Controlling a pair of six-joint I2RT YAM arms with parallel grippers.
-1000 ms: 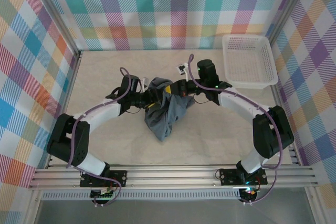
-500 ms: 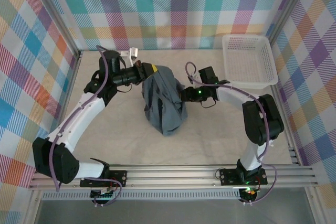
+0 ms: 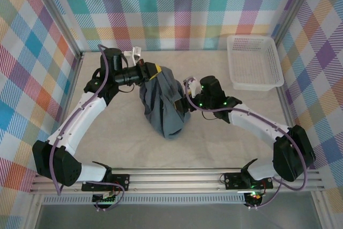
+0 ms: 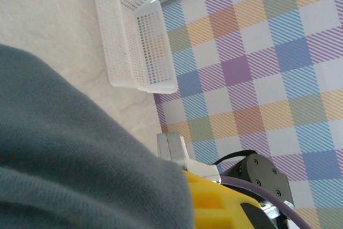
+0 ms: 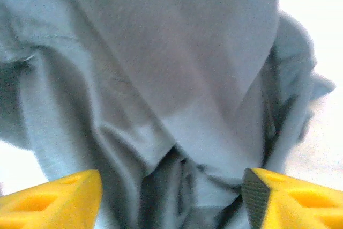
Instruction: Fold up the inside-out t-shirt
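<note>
Left gripper (image 3: 154,72) clamped on top of dark slate-grey soft-fabric t-shirt (image 3: 163,105), bunched mid beige table (image 3: 230,148). Right gripper (image 5: 171,186) jaws wide, cloth just ahead. Pinch single hem edge, not whole bundle.

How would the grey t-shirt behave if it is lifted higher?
Probably floppy: the t-shirt drapes in deep folds from the left tool. Likely light: one pinch holds its upper part up. Its matte knit should not slip.
</note>
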